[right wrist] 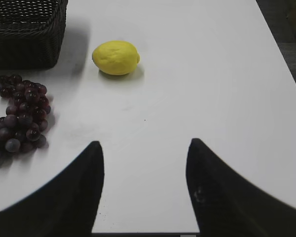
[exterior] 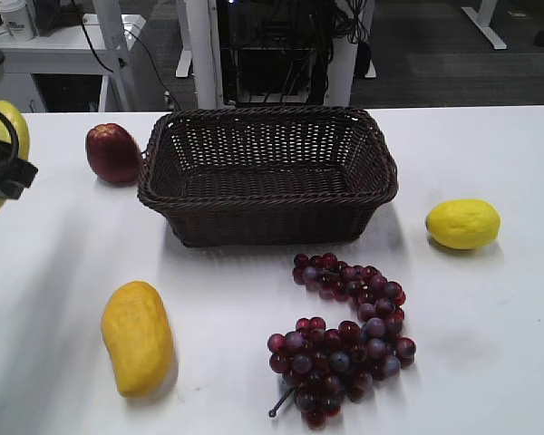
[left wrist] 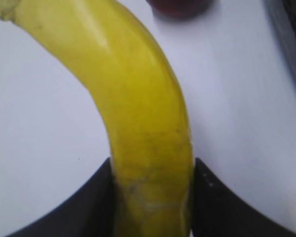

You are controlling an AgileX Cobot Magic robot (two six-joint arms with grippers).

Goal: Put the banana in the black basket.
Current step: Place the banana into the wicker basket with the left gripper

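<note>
Left gripper (left wrist: 153,197) gripping banana (left wrist: 133,108) at tabletop's left edge; right gripper (right wrist: 144,163) gaping, idle.
Probably gripping around the middle: banana's ends risk clipping black basket (exterior: 267,177) rim.

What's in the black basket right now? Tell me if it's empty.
Empty. The black basket shows only bare weave inside; the banana is outside it, clamped in the left hand at the table's left edge.

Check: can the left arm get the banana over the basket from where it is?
Probably yes. The left gripper grips the banana at the table's left edge; only the apple stands beside the basket, low enough to clear.
</note>
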